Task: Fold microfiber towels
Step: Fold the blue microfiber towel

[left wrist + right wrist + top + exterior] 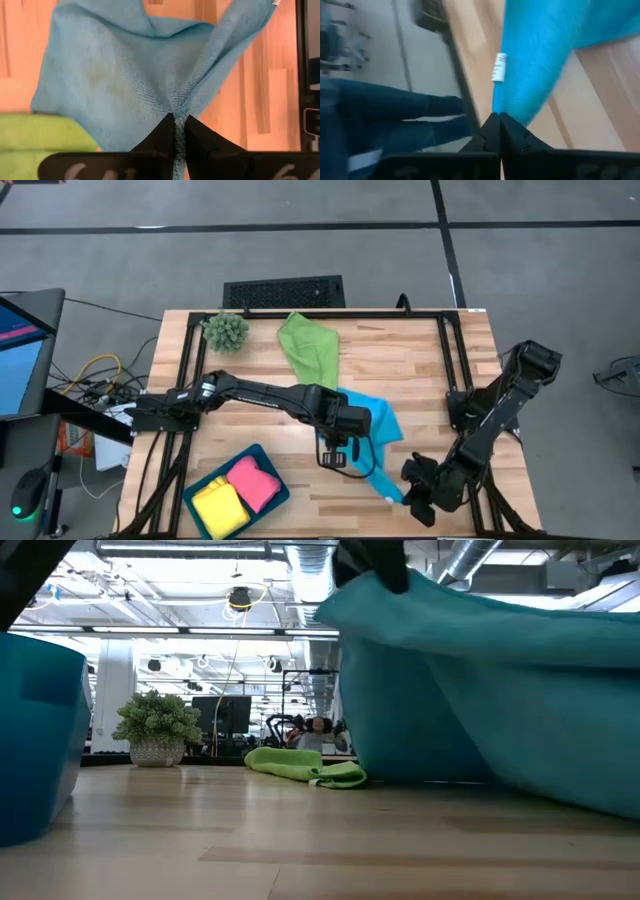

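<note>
Blue towel [372, 423] stretched between left gripper [176, 131] and right gripper [496, 125], both clenched on opposite corners.

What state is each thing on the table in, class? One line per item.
blue towel: lifted, stretched between both grippers
green towel: crumpled, lying loose on the table
pink towel: folded, in the tray
yellow towel: folded, in the tray beside the pink one
tray: holding two towels
left gripper: shut on the blue towel
right gripper: shut on the blue towel's corner
</note>
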